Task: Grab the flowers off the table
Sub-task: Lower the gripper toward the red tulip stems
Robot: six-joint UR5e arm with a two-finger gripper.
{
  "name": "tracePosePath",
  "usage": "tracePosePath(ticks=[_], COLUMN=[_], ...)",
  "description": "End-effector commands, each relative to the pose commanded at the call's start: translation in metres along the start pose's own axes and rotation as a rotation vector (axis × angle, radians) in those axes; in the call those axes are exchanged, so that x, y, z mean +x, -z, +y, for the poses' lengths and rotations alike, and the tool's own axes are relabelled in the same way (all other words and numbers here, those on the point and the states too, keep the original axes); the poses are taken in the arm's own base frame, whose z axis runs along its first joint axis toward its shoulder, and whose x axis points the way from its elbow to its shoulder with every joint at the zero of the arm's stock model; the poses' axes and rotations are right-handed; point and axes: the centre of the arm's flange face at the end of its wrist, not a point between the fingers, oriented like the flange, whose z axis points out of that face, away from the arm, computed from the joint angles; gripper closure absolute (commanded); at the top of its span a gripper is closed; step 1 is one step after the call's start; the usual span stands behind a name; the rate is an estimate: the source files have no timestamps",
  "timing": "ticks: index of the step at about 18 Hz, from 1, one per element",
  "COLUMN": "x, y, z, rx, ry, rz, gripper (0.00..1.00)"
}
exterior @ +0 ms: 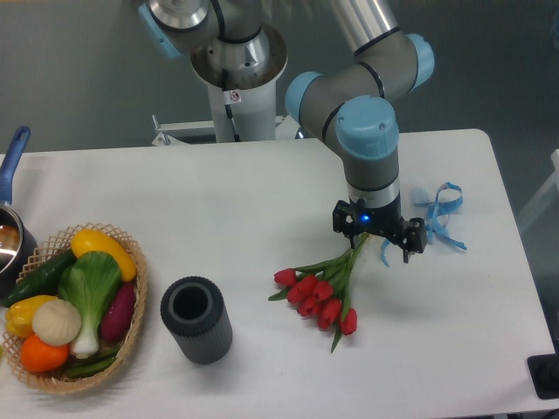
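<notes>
The flowers (320,295) are a small bunch of red tulips lying on the white table (262,201), right of centre. Their buds point toward the front left, and the green stems run up and right. My gripper (377,242) points straight down over the stem ends. Its black fingers (410,243) stand apart on either side of them, so it looks open. The wrist hides the very tips of the stems, so I cannot see whether the fingers touch them.
A thin light-blue ribbon (439,216) lies just right of the gripper. A dark grey cylindrical cup (196,319) stands at the front centre. A wicker basket (133,321) of vegetables sits at the front left, with a blue-handled pot (10,236) behind it.
</notes>
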Motion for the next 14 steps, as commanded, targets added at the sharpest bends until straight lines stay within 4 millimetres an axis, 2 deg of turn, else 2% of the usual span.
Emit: tracePosePath(ticks=[6, 11, 14], x=[0.003, 0.01, 0.019], y=[-0.003, -0.016, -0.032], z=[0.001, 0.005, 0.007], rx=[-0.004, -0.008, -0.027], ry=[-0.001, 0.001, -0.005], rz=[0.007, 0.031, 0.058], gripper=[0.0, 0.0, 0.0])
